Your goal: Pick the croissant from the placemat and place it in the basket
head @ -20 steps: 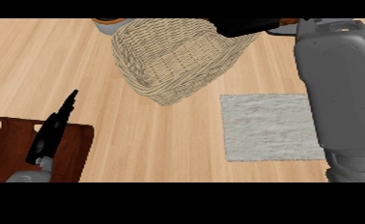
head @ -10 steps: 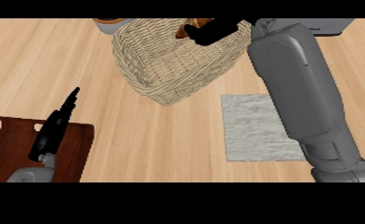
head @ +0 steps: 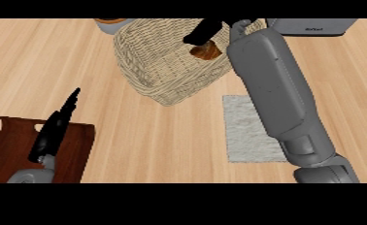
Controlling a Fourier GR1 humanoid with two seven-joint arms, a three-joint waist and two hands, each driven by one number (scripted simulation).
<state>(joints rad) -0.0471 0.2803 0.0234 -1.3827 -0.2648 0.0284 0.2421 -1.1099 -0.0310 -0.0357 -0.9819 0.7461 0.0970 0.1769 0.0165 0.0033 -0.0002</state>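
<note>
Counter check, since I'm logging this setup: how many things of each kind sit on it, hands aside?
Basket: 1
Croissant: 1
Placemat: 1
Dark wooden board: 1
Grey appliance: 1
Orange-rimmed item behind the basket, mostly hidden: 1
Total: 6

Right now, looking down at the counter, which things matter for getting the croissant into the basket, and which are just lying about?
Part of the job:
- croissant, lying in the basket
- basket
- placemat, nothing on its visible part
- right hand, open above the croissant

Just lying about:
- wooden tray at lower left
- left hand, resting closed over the tray
- grey appliance at the top right edge
</note>
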